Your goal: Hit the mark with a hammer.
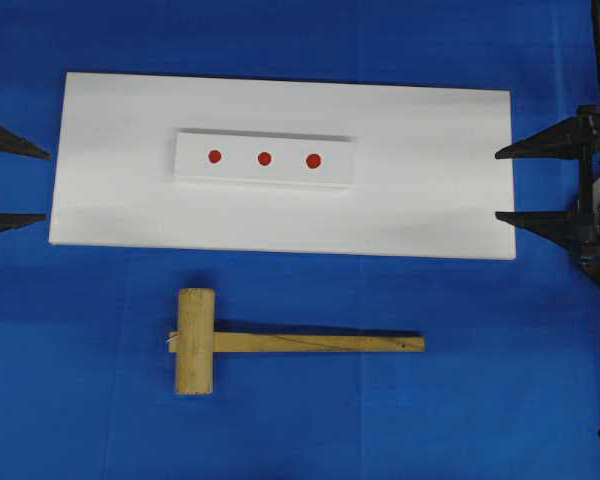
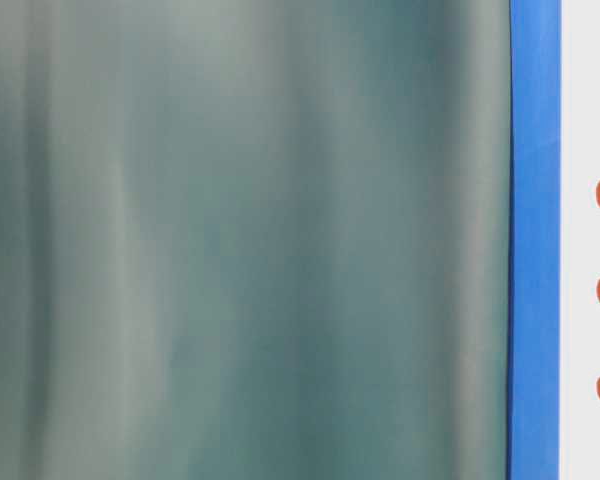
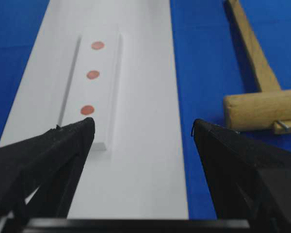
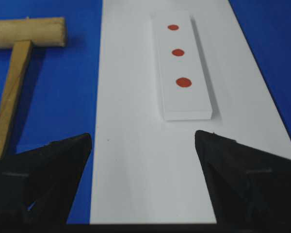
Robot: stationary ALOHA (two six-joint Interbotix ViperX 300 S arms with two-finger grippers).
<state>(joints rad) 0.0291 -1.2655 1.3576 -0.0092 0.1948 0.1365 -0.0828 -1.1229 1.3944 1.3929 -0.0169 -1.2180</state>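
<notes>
A light wooden mallet [image 1: 196,341] lies flat on the blue-covered counter [image 1: 480,400], untouched, just beside the near long edge of a large white board [image 1: 430,170] in the overhead view. Its thick cylindrical head sits to the left, its slim squared handle running right, parallel to the board's edge. On the middle of the board rests a smaller raised white block [image 1: 265,160] bearing three red dots in a row: a left dot [image 1: 214,156], a middle dot [image 1: 264,158] and a right dot [image 1: 313,160]. The left gripper [image 1: 15,185] waits at the board's left end, its black fingers [image 1: 20,150] spread wide and holding nothing; the right gripper [image 1: 525,183] mirrors it at the board's right end, its fingers [image 1: 530,150] likewise wide apart and empty. Both are well apart from the mallet. From the left wrist camera the mallet's head appears to the right, beyond the fingertips, with the dotted block ahead; from the right wrist camera the mallet lies at upper left. The table-level view is mostly filled by a blurred grey-green surface, with only a strip of blue and the three dots visible at its right edge.
</notes>
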